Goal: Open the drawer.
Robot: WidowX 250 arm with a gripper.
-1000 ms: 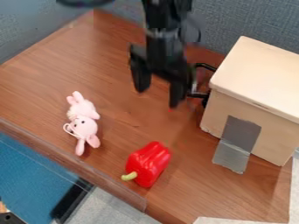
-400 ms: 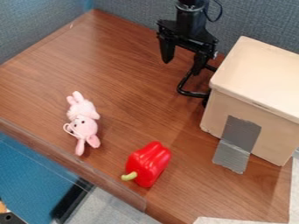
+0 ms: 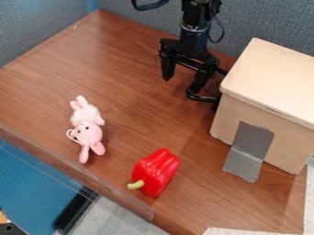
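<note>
The robot arm (image 3: 195, 16) is black all over, with a slightly glossy surface. Its upper part is made of blocky, angular pieces, and below them there is a rounded, cylinder-like section (image 3: 193, 40), with a thin greyish band (image 3: 195, 29) around its top. A thick dark cable (image 3: 150, 6) makes a curve, and a thinner one (image 3: 219, 34) bends beside the arm. The end effector (image 3: 181, 85) has a wide, flat crosspiece (image 3: 187, 59) and two dark fingers (image 3: 167, 69), rather thick and angular.

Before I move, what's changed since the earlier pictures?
The claw went up the picture, then slightly back down and picture-left. It's open, holding nothing. The pepper, plush toy and box stayed put; whether the handle shifted, I can't tell.
</note>
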